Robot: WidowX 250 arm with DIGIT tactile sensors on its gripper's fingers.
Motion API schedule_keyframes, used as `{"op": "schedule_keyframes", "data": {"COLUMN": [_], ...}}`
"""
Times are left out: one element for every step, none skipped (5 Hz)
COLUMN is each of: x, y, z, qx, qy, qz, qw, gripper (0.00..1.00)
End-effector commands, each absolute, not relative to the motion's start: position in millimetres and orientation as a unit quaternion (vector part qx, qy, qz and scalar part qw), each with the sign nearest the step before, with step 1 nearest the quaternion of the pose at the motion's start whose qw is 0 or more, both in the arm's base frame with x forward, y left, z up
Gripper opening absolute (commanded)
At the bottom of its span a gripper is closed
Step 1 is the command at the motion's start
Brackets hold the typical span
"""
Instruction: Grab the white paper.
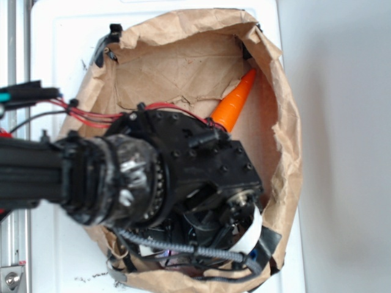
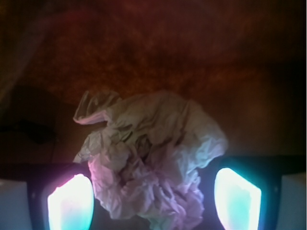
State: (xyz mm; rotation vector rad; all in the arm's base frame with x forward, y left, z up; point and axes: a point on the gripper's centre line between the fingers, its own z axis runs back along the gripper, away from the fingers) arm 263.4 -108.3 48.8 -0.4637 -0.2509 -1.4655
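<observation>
Off-white and crumpled, the paper (image 2: 151, 160) sits between the two glowing fingertips (image 2: 71, 203) of the gripper (image 2: 153, 203) in the wrist view, on the brown floor of the bag (image 1: 183, 67); the jaws stand apart on either side of it, and whether they touch it cannot be told. From outside, the black arm (image 1: 183, 171) fills the bag and hides the paper, with an orange carrot (image 1: 235, 104) lying just beyond it against the bag's wall. No writing is readable.

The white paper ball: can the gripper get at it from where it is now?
Probably yes. In the wrist view the white paper lies between the open gripper's two fingers, with nothing blocking it.
</observation>
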Motion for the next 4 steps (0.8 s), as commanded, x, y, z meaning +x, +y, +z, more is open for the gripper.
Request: {"op": "schedule_keyframes", "data": {"x": [254.3,255.9,256.4,260.4], "y": [-125.3,-125.4,-125.5,-120.1], "z": [61.6,60.7,60.4,63.3], "qx": [-0.204,-0.199,-0.199,-0.183], "qy": [-0.127,-0.132,-0.138,-0.152], "qz": [-0.664,-0.664,-0.664,-0.653], "qw": [0.708,0.708,0.708,0.719], "gripper": [0.0,0.0,0.0,0.0]}}
